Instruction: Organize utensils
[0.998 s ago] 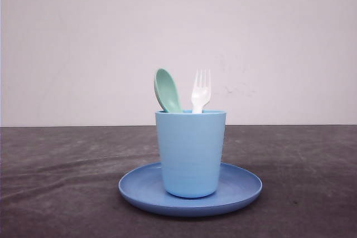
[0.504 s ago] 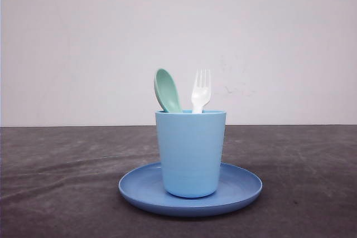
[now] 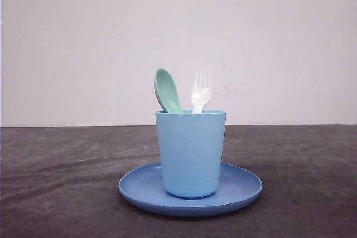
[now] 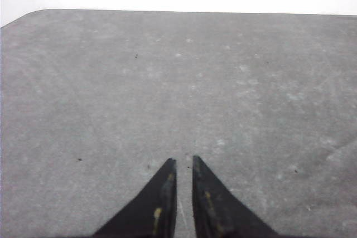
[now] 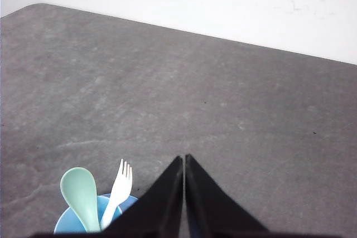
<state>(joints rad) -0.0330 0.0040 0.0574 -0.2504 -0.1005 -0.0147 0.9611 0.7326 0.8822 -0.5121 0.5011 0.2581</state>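
Note:
A mint-green spoon [image 3: 167, 90] and a white fork [image 3: 201, 91] stand upright side by side in a light blue cup [image 3: 191, 151], heads above the rim. The cup sits on a round blue plate [image 3: 240, 189] in the middle of the dark table. In the right wrist view the spoon [image 5: 80, 194] and fork [image 5: 119, 188] stick out of the cup [image 5: 68, 224] just beside my right gripper [image 5: 184, 158], which is shut and holds nothing. My left gripper [image 4: 183, 161] hangs over bare table, its black fingers nearly together with a thin gap and nothing between them.
The dark grey table [image 3: 56, 182] stretches to both sides of the plate. A plain white wall [image 3: 178, 26] rises behind the table's far edge. A rounded table corner [image 4: 28, 18] lies ahead of the left gripper.

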